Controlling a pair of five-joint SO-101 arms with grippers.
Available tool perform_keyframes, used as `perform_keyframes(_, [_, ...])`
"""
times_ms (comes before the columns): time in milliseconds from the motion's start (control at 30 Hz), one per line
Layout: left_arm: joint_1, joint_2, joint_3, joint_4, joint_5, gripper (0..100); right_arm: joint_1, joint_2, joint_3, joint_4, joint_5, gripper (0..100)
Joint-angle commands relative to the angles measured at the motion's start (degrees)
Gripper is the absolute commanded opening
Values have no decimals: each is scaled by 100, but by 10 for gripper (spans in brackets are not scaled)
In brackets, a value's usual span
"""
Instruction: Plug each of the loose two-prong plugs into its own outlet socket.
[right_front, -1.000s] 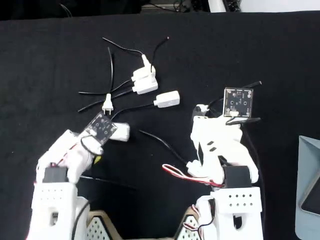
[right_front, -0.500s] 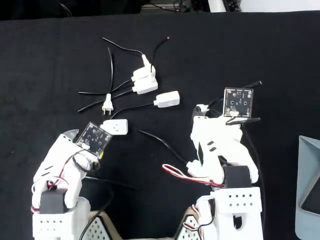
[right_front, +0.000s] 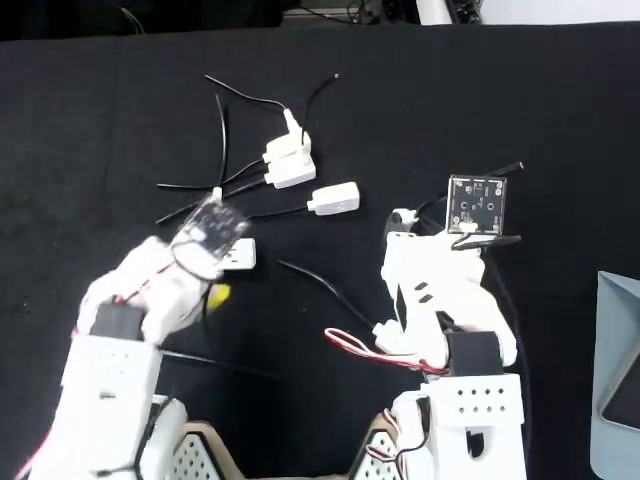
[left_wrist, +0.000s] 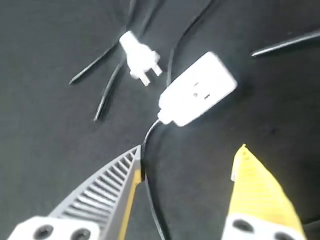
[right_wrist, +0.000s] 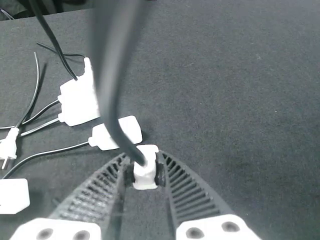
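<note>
Well, my left gripper (left_wrist: 190, 150) hovered spread wide by a socket (left_wrist: 200, 92) near a loose plug (left_wrist: 139, 59); my right gripper (right_wrist: 144, 159) pinched a corded plug (right_wrist: 145, 177).

Robotics lab bench: black cloth over table (right_front: 540, 90), equipment cables (right_front: 350, 12) behind.

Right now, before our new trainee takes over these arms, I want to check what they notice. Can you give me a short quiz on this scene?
1. True or false: the right gripper is shut on a small white plastic plug with a black cord.
2. The left gripper, with one grey and one yellow finger, is: A open; B shut on a plug; C shut on a cord.
3. Which lies nearer the left gripper: the loose white two-prong plug or the white rectangular outlet socket?
Key: 1 true; 2 A; 3 the socket.
</note>
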Motion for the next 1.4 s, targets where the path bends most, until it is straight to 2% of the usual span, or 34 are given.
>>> perform_keyframes(0, [488, 1407, -910, -686, 35, 288, -79, -75, -215, -79, 53, 12])
perform_keyframes(400, [549, 4738, -2070, -1934, -176, 288, -79, -75, -145, -114, 53, 12])
perform_keyframes(567, [400, 5705, -2633, -2022, -176, 287, -79, -75, -145, -114, 53, 12])
perform_keyframes(667, [347, 6013, -2862, -2004, -193, 224, -79, -75, -145, -114, 53, 12])
perform_keyframes(800, [338, 5978, -2853, -1960, -202, 126, -79, -75, -145, -114, 53, 12])
perform_keyframes(1033, [365, 5371, -2905, -1292, -176, 27, -79, -75, -145, -114, 53, 12])
perform_keyframes(1367, [400, 3789, -3178, 642, -202, 29, -79, -75, -145, -114, 53, 12])
